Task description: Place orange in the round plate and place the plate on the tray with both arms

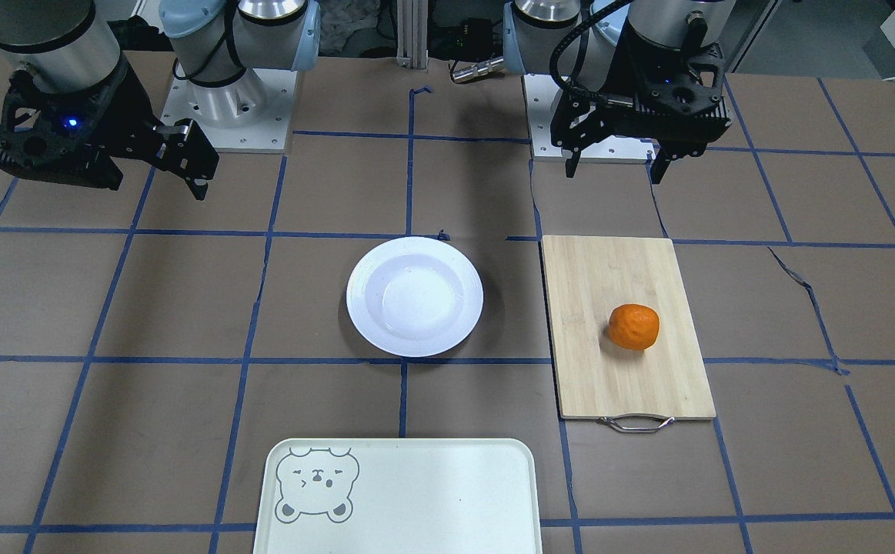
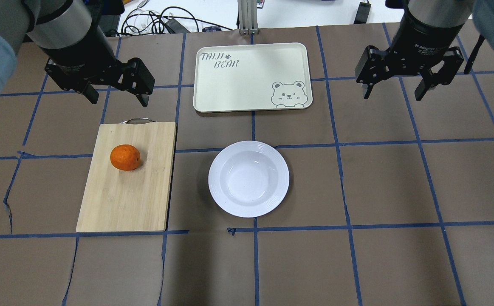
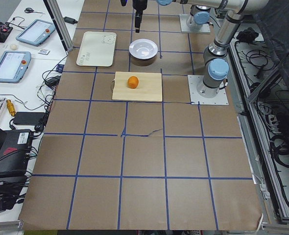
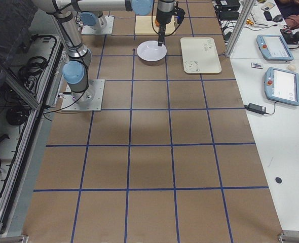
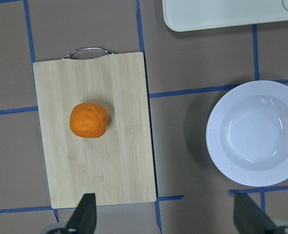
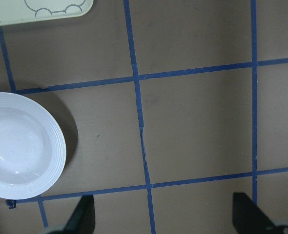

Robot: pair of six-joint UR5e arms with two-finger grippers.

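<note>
Overhead exterior view: the round plate (image 2: 249, 178) sits empty on the tabletop (image 2: 391, 182). Beside it, apart, the orange (image 2: 125, 157) lies on a wooden board (image 2: 115, 204). Farther back, the left claw (image 2: 118, 101) and right claw (image 2: 392, 97) hang wide open, holding nothing. Farthest is the tray (image 2: 251, 63). If pinched off-centre, the orange could roll away.

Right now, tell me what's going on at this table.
Nothing is being handled yet. The left gripper and the right gripper both hang open above the table, holding nothing. The orange sits on the bamboo cutting board on the left arm's side. The round plate lies empty on the table in the middle, apart from the board. The tray lies empty on the table beyond the plate, away from the robot. No step of the task is done.
</note>
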